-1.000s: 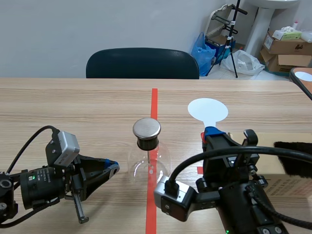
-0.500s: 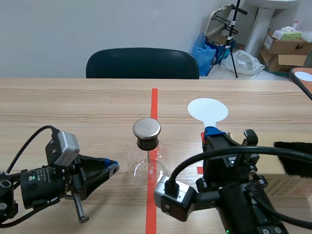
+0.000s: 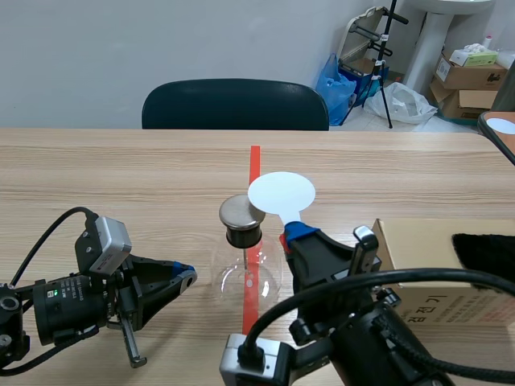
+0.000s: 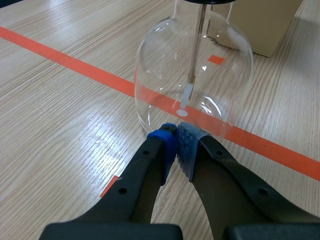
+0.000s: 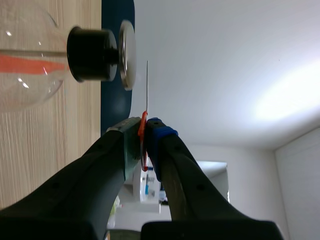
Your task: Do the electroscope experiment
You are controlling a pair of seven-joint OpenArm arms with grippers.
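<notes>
I take the glass flask (image 3: 246, 277) as my landmark. It stands on the table (image 3: 121, 177) over the orange-red line, and its black stopper (image 3: 243, 235) carries a round metal plate (image 3: 241, 211) on top. Inside the flask a thin rod (image 4: 197, 40) hangs down with a pale leaf (image 4: 186, 95) at its end.

My right pincer (image 3: 296, 233) is clenched on the red handle (image 5: 143, 125) of a white disc (image 3: 281, 193). It holds the disc up beside the flask's metal plate, on the side toward the cardboard box (image 3: 426, 265). From my right wrist the disc shows edge-on, facing the plate and very near it, with a thin gap between them.

My left pincer (image 3: 185, 276) lies low over the table on the flask's other side, clamped on nothing. Its blue pads (image 4: 167, 140) press together right at the foot of the glass bulb, and I cannot tell whether they touch the glass.

The cardboard box sits beside the flask, past my right pincer, with a piece of black fur (image 3: 487, 251) on it. Beyond the flask, across the table, stands a dark chair (image 3: 235, 104).
</notes>
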